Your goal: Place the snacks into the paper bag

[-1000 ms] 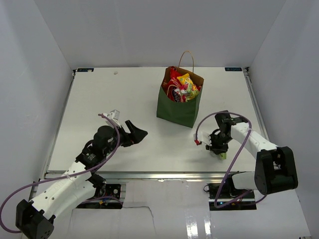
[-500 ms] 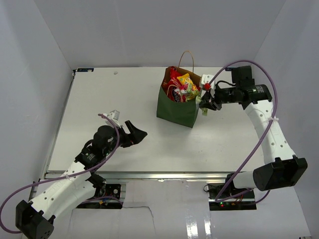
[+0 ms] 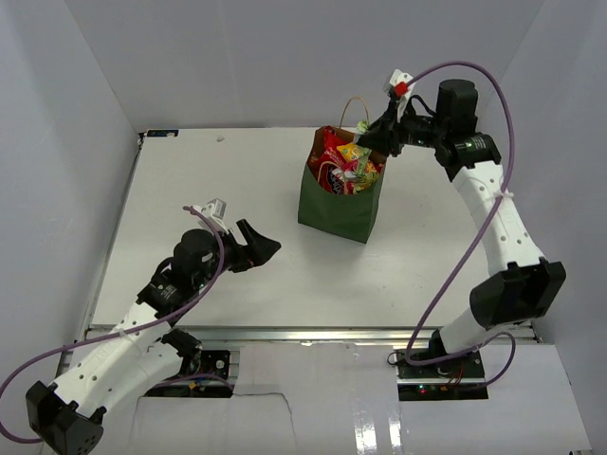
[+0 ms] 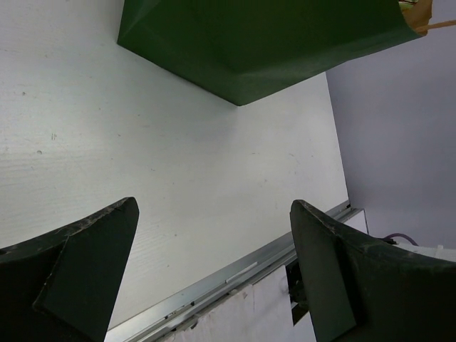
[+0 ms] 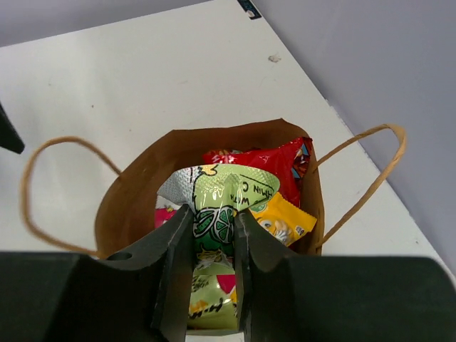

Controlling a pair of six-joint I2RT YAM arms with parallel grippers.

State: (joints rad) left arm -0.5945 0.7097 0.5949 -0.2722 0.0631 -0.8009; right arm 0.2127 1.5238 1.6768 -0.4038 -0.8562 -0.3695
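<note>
Up from the white tabletop (image 3: 209,180) has swung the right arm (image 3: 493,204). Idle, the left gripper (image 3: 261,240) gapes empty; the dark green, kraft-lined paper bag (image 3: 337,207) holds red and yellow packets (image 5: 281,160); the right gripper (image 5: 212,214) pinches a light-green crinkly wrapper (image 5: 221,196) above its mouth, apparently the last snack.

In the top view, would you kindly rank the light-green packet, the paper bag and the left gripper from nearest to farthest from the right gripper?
1. the light-green packet: pinched between the fingers of the right gripper, above the bag's mouth.
2. the paper bag: standing upright right under that gripper, toward the far side.
3. the left gripper: far off at the near left, jaws open.
</note>
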